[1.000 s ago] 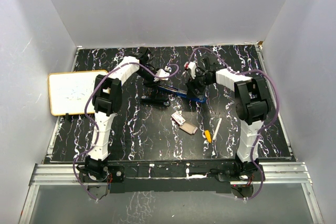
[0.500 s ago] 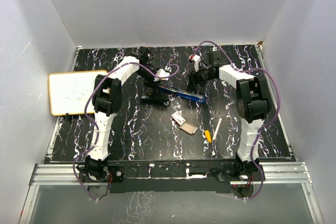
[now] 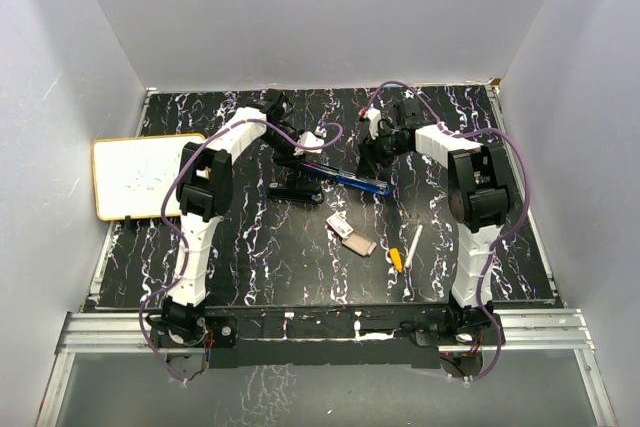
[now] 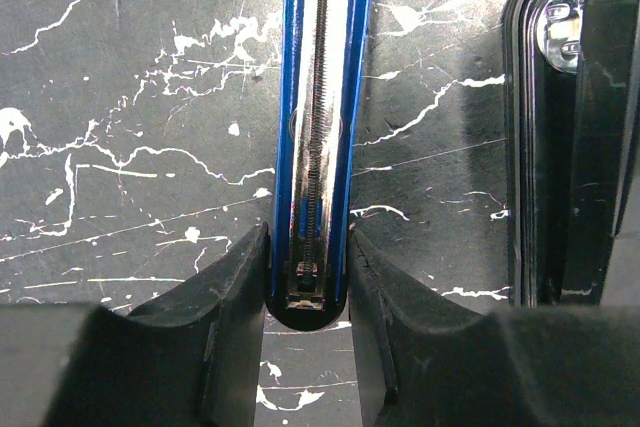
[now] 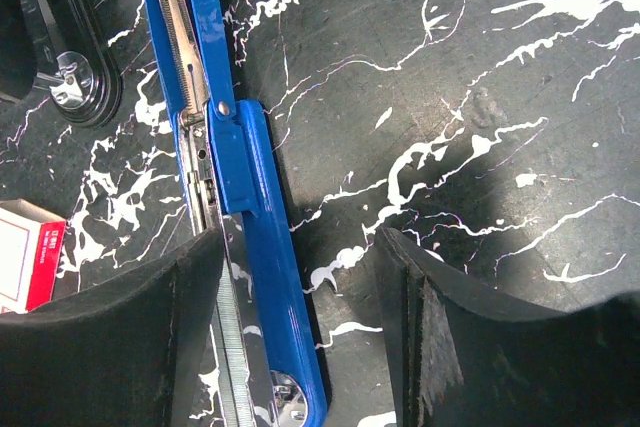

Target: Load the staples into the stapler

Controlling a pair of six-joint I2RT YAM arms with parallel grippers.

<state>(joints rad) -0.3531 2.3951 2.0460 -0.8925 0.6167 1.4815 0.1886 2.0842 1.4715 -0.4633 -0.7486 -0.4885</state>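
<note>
The blue stapler (image 3: 345, 179) lies opened out flat on the black marbled table. My left gripper (image 4: 308, 247) is shut on its rear end, and the bare spring channel (image 4: 318, 127) runs away from the jaws. In the top view the left gripper (image 3: 305, 144) is at the stapler's left end. My right gripper (image 5: 300, 247) is open over the stapler's other half (image 5: 245, 197), which lies beside the left finger; a ridged silver strip (image 5: 232, 357) lies along it. The red-and-white staples box (image 3: 340, 226) and its tan tray (image 3: 360, 244) lie nearer the front. The box's corner (image 5: 25, 252) shows in the right wrist view.
A black stapler (image 3: 295, 190) lies just in front of the blue one and shows in the left wrist view (image 4: 575, 127). A white pen and a separate yellow object lie right of the box. A whiteboard (image 3: 147, 175) sits at the left edge.
My right gripper has shifted only a little over the blue stapler's right end. The stapler now lies flat. The left gripper has kept its hold.
</note>
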